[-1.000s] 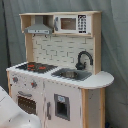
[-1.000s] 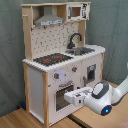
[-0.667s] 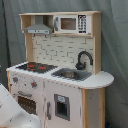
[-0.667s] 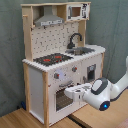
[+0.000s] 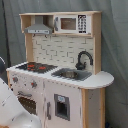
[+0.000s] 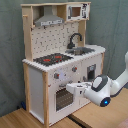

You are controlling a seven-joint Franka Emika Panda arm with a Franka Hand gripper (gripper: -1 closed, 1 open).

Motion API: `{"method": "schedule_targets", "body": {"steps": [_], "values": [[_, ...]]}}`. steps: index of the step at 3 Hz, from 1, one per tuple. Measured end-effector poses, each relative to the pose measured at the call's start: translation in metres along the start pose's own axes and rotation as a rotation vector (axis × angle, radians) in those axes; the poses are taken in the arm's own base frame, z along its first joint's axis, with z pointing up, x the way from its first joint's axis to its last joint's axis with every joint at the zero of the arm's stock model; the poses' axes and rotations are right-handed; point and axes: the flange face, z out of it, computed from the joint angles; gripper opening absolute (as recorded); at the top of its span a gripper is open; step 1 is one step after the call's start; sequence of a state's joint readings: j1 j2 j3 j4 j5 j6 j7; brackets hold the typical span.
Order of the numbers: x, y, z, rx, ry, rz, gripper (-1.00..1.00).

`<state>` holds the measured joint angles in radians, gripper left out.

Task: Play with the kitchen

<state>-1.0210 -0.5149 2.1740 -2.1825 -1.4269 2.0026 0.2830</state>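
Closer now, the gripper (image 6: 75, 87) has advanced to the oven door (image 6: 63, 98) of the kitchen (image 6: 55, 75) (standing on the wooden floor); finger state unclear. Probably opening it next.

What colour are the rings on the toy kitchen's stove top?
Red, on a dark hob. They show best in the second exterior view.

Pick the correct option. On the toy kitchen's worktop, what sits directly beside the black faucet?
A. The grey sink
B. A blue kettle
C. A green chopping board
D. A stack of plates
A: in both exterior views the black faucet arches over the grey sink, set into the worktop of the kitchen next to the red-ringed hob.
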Motion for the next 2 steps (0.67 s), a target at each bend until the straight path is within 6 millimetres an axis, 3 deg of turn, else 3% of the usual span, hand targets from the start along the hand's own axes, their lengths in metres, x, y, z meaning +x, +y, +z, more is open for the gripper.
{"method": "schedule_targets", "body": {"steps": [2], "values": [[-0.0075,0.0012,0.009,-0.022,0.003,0.201,1.0]]}}
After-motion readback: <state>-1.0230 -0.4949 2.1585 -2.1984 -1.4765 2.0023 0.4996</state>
